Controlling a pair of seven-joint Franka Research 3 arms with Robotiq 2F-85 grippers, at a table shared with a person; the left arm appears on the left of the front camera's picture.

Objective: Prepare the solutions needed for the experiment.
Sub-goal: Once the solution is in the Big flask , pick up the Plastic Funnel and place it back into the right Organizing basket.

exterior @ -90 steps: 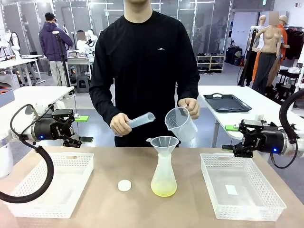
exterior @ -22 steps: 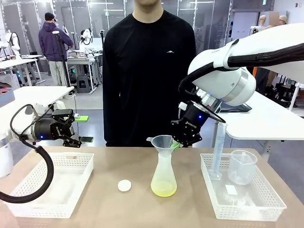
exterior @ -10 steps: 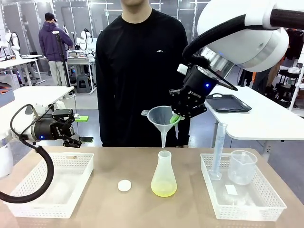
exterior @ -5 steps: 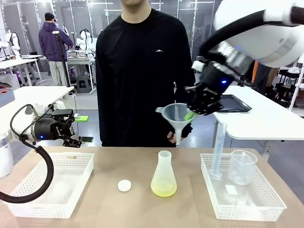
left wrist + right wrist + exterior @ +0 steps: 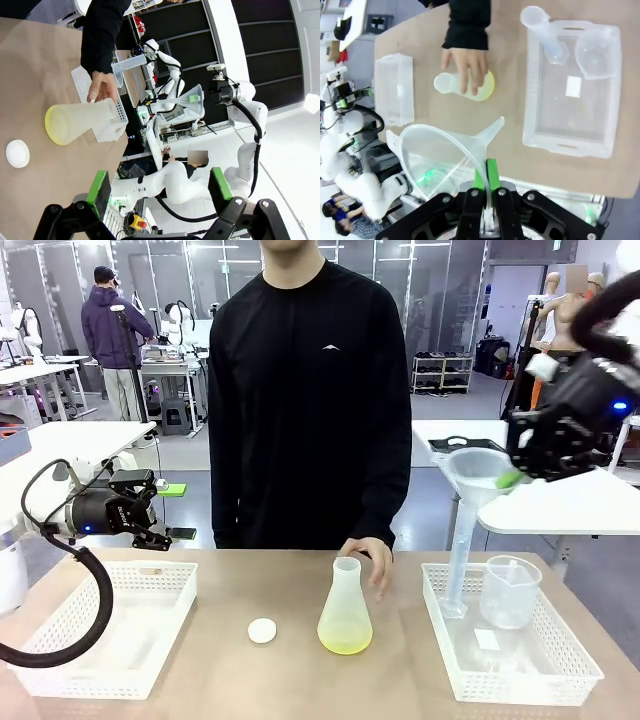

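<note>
While the right end effector (image 5: 486,175) grips the funnel (image 5: 440,155) and the left end effector (image 5: 157,190) hangs open, the solution (image 5: 345,643) looks poured — funnel not yet put down.

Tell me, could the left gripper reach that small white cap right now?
Probably yes: the left gripper is open and empty, and the white cap lies uncovered on the table, apart from the conical flask.

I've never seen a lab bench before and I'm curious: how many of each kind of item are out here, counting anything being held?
Baskets: 2
Flask: 1
Funnel: 1
Measuring cylinder: 1
Beaker: 1
Cap: 1
Total: 7
</note>
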